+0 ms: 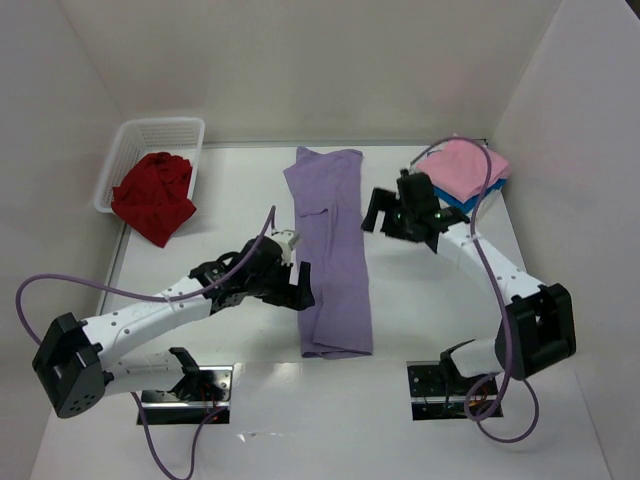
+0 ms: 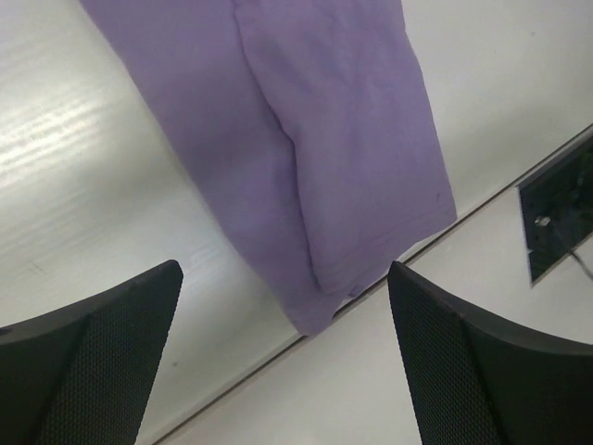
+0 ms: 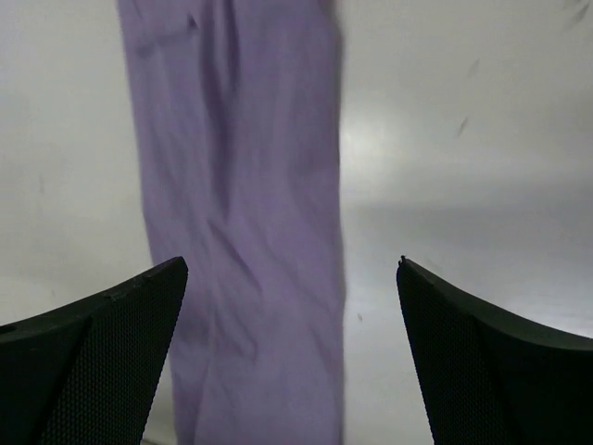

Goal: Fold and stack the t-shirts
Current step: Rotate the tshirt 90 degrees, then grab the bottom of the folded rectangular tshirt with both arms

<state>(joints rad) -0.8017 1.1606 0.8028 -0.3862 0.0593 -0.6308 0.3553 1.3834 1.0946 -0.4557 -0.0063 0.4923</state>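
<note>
A lavender purple t-shirt [image 1: 330,250] lies flat in the middle of the worktop [image 1: 440,290], folded lengthwise into a long narrow strip. The strip runs from close to the far edge down toward the near edge, and one folded layer shows as a crease along its length.

The left pincer [image 1: 290,277] sits at the left side of the strip's near half. Its jaws are spread wide and hold nothing. In the left wrist view the near end of the strip lies on the worktop between and beyond the two black fingertips [image 2: 111,352].

The right pincer [image 1: 390,222] is just beside the right side of the strip's far half, also spread wide and empty. Its wrist view looks down the strip, with bare worktop to the right of the cloth.

The deep red t-shirt [image 1: 152,198] is bunched in a white lattice basket [image 1: 160,125] at the far left corner and spills over the basket's near rim onto the worktop. At the far right corner a folded pink t-shirt [image 1: 462,165] rests on top of a folded bright blue t-shirt [image 1: 462,203], of which only an edge shows.
</note>
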